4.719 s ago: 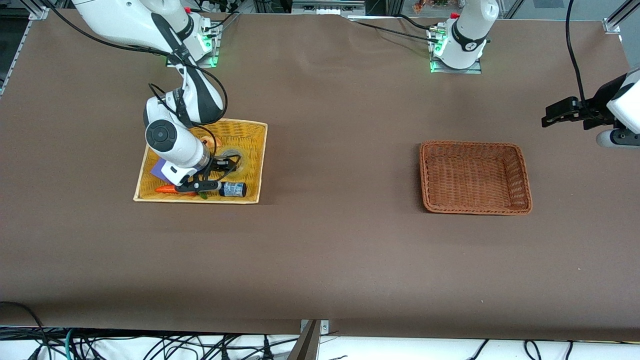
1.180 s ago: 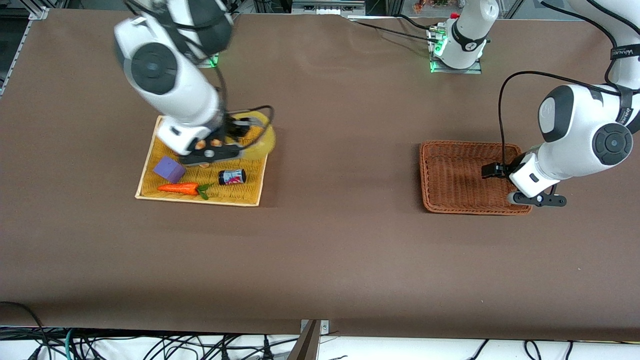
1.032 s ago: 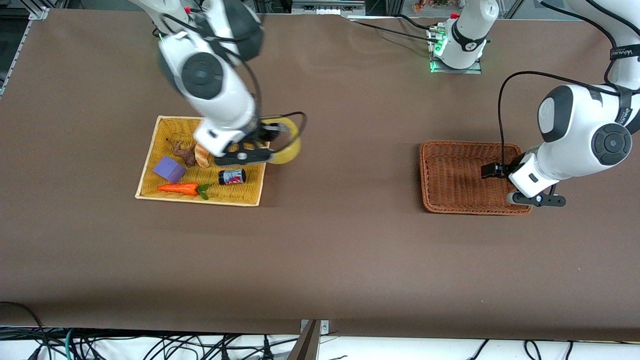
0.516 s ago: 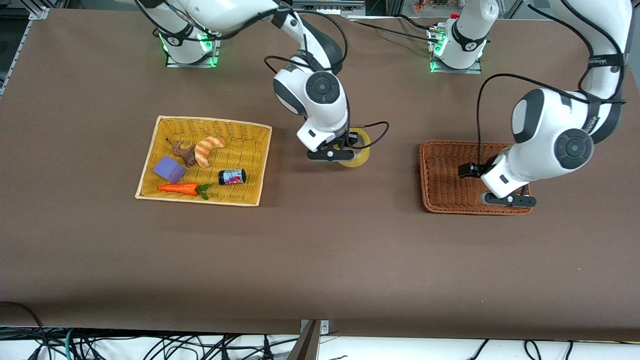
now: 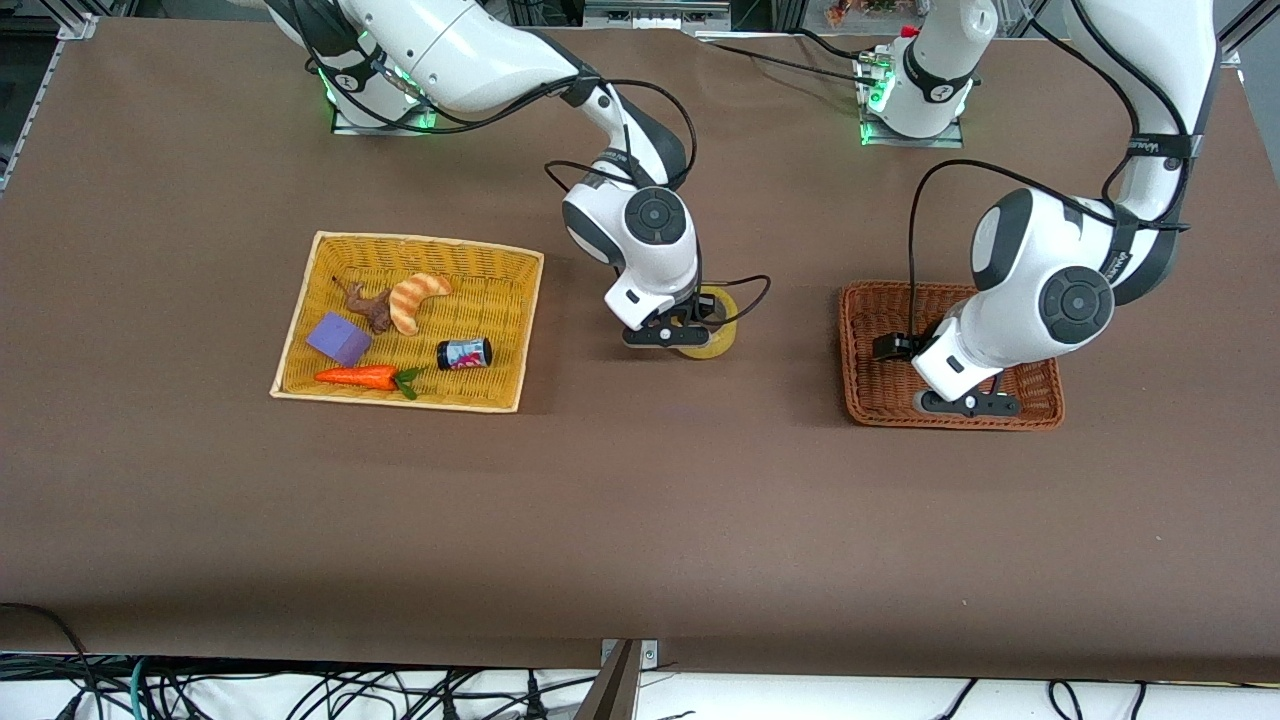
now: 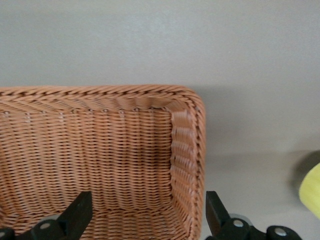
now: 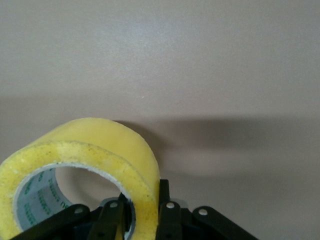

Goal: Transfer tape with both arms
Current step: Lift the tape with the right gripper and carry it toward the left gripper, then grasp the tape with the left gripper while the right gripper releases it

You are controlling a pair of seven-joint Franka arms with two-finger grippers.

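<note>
The right gripper [image 5: 683,337] is holding the tape [image 5: 712,322] over the bare table between the two baskets.

Its fingers [image 7: 114,217] are pinching the roll's wall, one inside the hole and one outside, with the yellowish ring tilted just above the brown table [image 5: 640,500]. The left gripper [image 5: 930,375] is hanging with its fingers [image 6: 77,216] spread apart over the corner of the brown wicker basket [image 5: 870,385] that lies toward the tape. A can [image 5: 464,353], croissant [image 5: 415,299], carrot [image 5: 360,377] and purple block [image 5: 339,338] are lying in the yellow basket [image 5: 500,400].
</note>
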